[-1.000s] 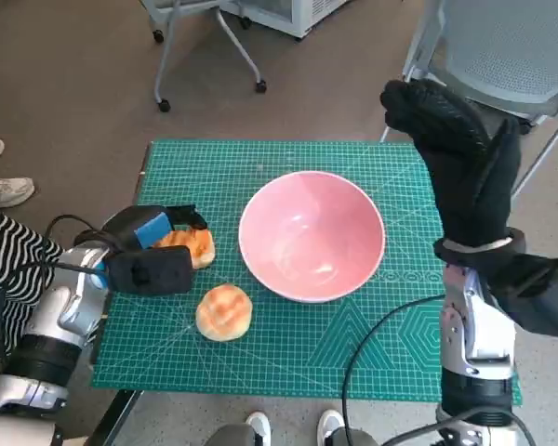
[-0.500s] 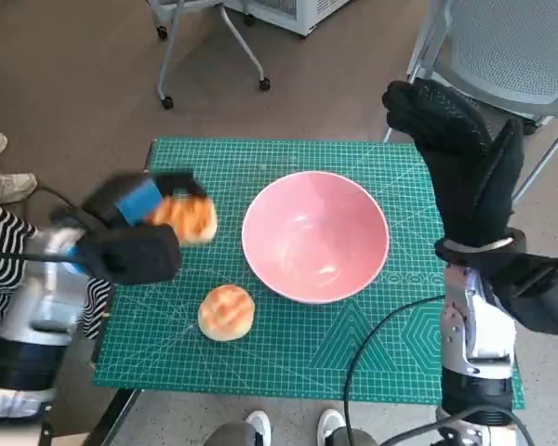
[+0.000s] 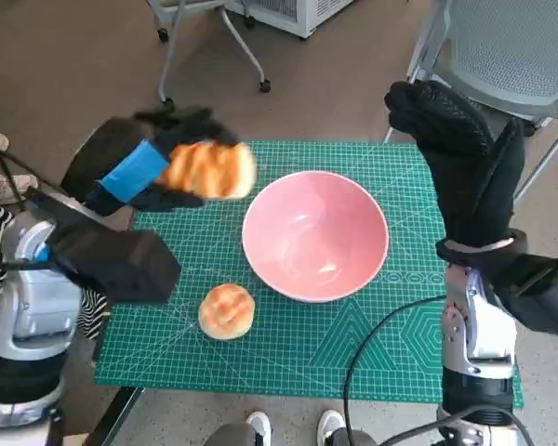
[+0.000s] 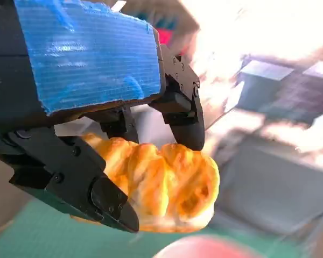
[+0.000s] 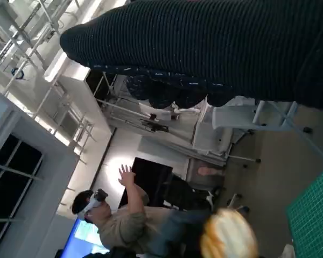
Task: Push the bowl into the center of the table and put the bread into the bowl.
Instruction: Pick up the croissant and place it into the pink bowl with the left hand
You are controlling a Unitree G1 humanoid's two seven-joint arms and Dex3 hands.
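My left hand (image 3: 158,167) is raised off the tabletop, and its fingers (image 4: 105,201) are clamped round a golden bread roll (image 3: 207,169); from the wrist camera I see black fingers pressing it on both sides, the roll (image 4: 167,188) bulging out past them. The held roll hangs in the air just to the left of the pink bowl (image 3: 315,235), near its rim, not over its hollow. The bowl sits on the green cutting mat (image 3: 353,344) about mid-tabletop, with nothing in it. A second roll (image 3: 226,311) lies on the mat below my left fingers, close to the bowl's near-left side but not touching it.

My right hand (image 3: 465,167) in its knitted glove is held up at the right edge of the mat, palm upright, fingers extended and grasping nothing. Beyond it stands a grey mesh chair (image 3: 516,46). In the right wrist view a person (image 5: 118,220) with a raised hand shows in the background.
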